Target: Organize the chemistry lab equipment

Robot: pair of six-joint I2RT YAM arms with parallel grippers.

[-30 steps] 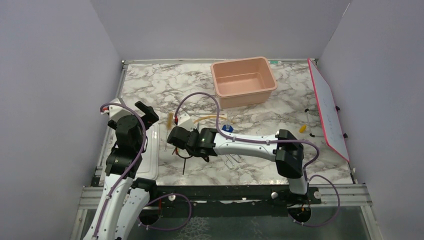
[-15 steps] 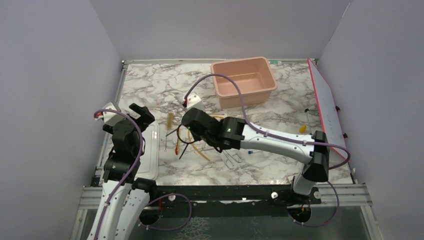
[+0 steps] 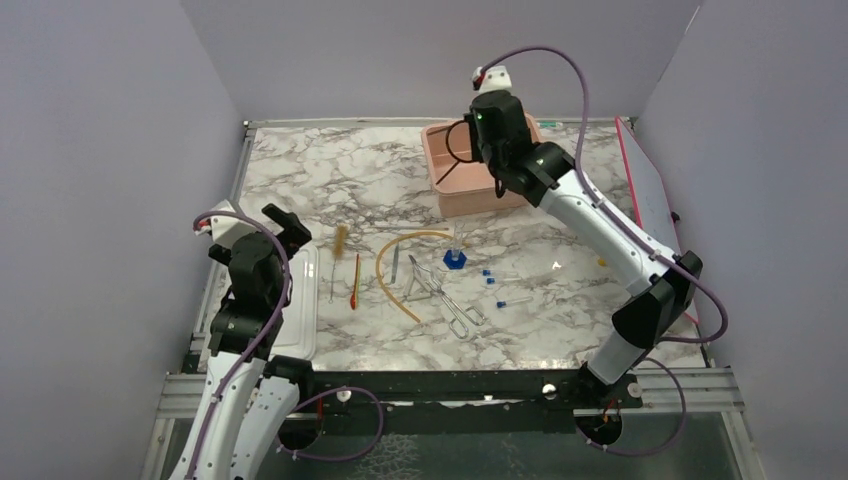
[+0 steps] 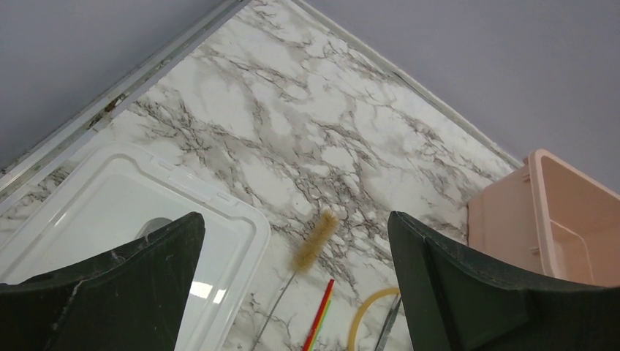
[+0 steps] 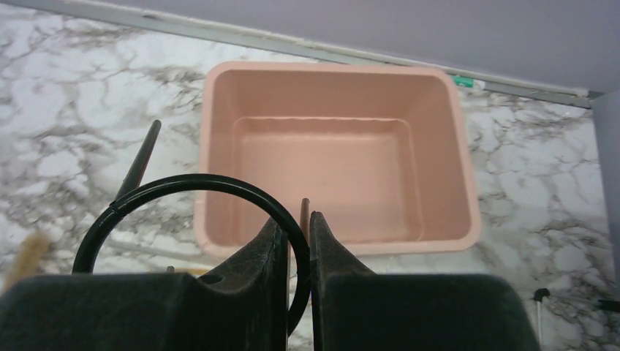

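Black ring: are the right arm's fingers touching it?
Touching. The right wrist view shows the fingers pinched shut on the black ring.

Tub stands at the far centre of the tabletop. Ring stand hangs above the tub's near left rim, clamped in the right pincer. Lid lies at the near left edge. Rightward from it, in order: brush, thin rod, curved tube, spatula, tongs. Small pieces lie right of the tongs, before the tub. Board sits along the right edge.
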